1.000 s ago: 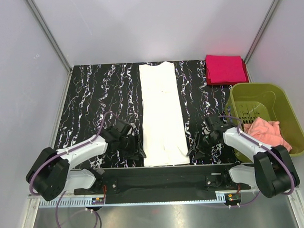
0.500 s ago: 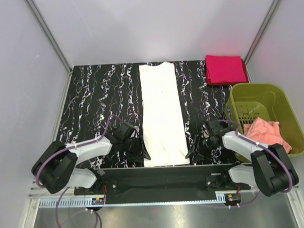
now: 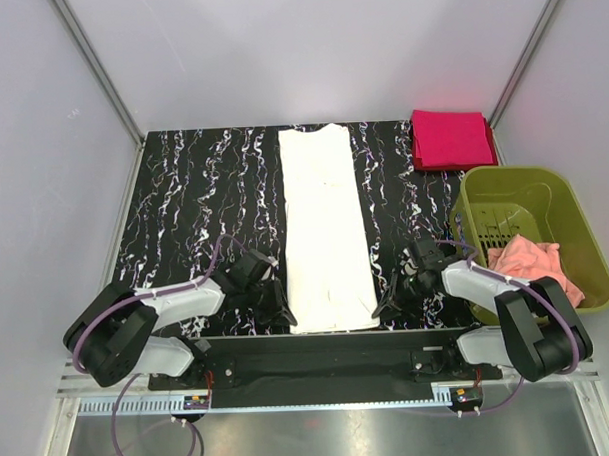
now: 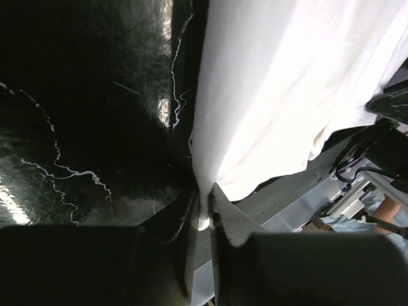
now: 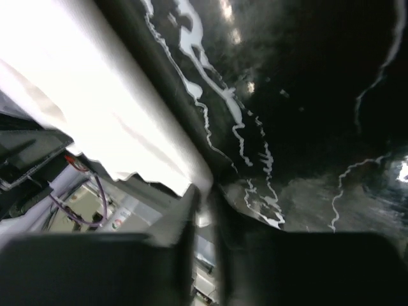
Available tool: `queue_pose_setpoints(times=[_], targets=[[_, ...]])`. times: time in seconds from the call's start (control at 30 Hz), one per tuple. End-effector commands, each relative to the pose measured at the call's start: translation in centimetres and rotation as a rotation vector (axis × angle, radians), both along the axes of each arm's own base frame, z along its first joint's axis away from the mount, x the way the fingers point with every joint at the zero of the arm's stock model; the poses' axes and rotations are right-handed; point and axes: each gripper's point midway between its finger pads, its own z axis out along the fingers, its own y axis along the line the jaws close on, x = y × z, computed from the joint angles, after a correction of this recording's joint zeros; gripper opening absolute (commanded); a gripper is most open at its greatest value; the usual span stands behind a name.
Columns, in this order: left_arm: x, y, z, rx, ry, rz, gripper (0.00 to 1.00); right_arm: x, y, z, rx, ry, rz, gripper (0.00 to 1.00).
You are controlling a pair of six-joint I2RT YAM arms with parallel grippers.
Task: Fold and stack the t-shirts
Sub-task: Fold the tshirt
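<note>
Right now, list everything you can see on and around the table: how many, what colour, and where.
cream-white t-shirt: one, cream-white, folded into a long strip down the middle of the table
magenta-red t-shirt: one, magenta-red, folded at the far right corner
basket: one, olive green, at the right side
cloth: one, salmon pink, crumpled inside the basket
table: one, black with white veins, in front of the arms
left gripper: one, black, pinching the strip's near left corner
right gripper: one, black, pinching the strip's near right corner
</note>
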Motion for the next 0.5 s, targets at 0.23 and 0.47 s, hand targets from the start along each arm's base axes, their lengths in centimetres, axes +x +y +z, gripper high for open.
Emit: queue_pose_setpoints(times=[0.23, 0.47], targets=[[-2.8, 1.0, -0.7, 0.030, 0.019, 0.003, 0.00, -2.4, -0.2, 1.1, 0.007, -0.061, 0.015, 0.00], [-3.5, 0.4, 0.2, 0.019, 0.015, -0.028, 0.00, -2.9, 0.1, 2.9, 0.039, -0.065, 0.000, 0.00]])
